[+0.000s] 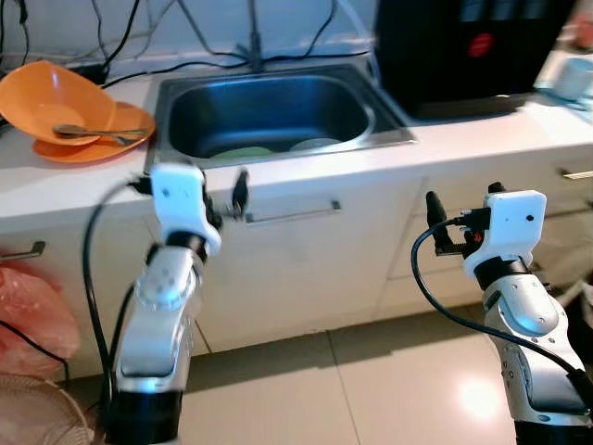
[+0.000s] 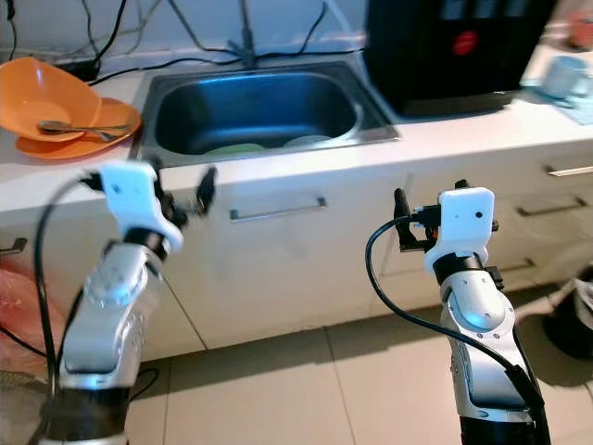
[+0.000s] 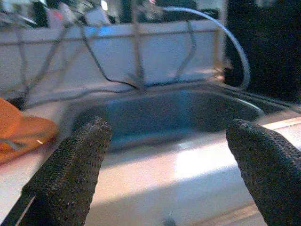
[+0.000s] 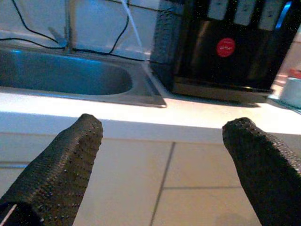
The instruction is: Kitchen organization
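The sink (image 1: 269, 116) is sunk into the white bench (image 1: 482, 130) near its front edge, a steel basin holding two pale plates (image 1: 278, 148) at its near side, as far as the blur allows; the left gripper (image 1: 227, 199) is raised just in front of the bench edge before the sink's left corner, its fingers (image 3: 70, 169) spread wide and empty; the right gripper (image 1: 443, 222) is held lower, before the cabinet fronts right of the sink, fingers (image 4: 56, 174) likewise wide apart and holding nothing. At the bench's left end sits an orange bowl (image 1: 46, 97) on an orange plate (image 1: 102, 139) with a spoon (image 1: 93, 134) across it; a black appliance (image 1: 463, 51) stands at the sink's right edge; black cables (image 1: 120, 42) run along the back wall; the floor is pale tile (image 1: 371, 389).
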Available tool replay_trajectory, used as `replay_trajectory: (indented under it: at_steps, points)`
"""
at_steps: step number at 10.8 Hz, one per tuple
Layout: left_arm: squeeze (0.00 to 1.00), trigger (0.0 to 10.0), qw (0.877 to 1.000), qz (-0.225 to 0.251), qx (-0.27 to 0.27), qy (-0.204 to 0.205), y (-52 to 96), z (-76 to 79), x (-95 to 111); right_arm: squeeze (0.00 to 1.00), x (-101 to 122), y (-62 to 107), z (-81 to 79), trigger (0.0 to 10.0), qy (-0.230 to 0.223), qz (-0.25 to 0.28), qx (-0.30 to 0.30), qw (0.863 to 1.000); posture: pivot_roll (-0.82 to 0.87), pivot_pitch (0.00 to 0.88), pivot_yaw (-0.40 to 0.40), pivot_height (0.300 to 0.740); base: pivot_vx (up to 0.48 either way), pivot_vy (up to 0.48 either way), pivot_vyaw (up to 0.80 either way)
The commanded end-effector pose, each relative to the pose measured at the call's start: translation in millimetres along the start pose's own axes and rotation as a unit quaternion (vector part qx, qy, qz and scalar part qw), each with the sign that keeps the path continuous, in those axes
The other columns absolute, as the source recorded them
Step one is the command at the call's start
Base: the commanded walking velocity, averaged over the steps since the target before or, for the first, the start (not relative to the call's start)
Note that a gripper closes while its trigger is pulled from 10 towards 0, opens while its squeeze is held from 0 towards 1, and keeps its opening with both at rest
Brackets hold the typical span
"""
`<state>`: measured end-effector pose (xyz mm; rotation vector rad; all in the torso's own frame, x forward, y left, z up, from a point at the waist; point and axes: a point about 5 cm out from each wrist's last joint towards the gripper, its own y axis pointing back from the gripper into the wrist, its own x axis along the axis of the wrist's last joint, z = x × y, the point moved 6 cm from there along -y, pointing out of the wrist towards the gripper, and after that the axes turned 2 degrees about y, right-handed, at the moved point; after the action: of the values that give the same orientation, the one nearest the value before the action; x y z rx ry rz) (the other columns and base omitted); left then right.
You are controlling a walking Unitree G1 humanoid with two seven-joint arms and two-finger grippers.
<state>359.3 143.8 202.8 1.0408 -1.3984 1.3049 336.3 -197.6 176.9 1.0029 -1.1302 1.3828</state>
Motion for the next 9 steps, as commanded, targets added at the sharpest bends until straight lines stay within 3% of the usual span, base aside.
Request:
replay_trajectory:
  at_steps: [1,3,8,9]
  points:
    - [0.00,10.0,1.000,0.014,0.019,-0.007,-0.8,-8.2,8.3,0.00,16.9,-2.8,-0.9,10.0,0.000,0.024,0.006,1.000,0.09,0.000,0.024,0.740,0.450,0.000,0.00]
    - [0.00,10.0,0.999,0.011,0.029,-0.007,0.0,-11.3,7.0,0.00,25.7,-6.0,-6.6,10.0,0.003,0.037,0.018,0.999,0.10,0.000,0.016,0.740,0.442,0.000,0.00]
    - [0.00,10.0,0.999,0.008,0.040,-0.003,-0.3,-14.2,4.7,0.00,24.7,-4.4,-9.9,10.0,0.004,0.034,0.026,0.999,0.09,0.000,0.013,0.740,0.374,0.298,0.00]
    - [0.00,10.0,0.999,0.000,0.046,0.007,0.3,-15.0,0.1,0.00,24.0,-4.1,-9.2,10.0,0.004,0.033,0.026,0.999,0.09,0.000,0.012,0.740,0.000,0.000,0.00]
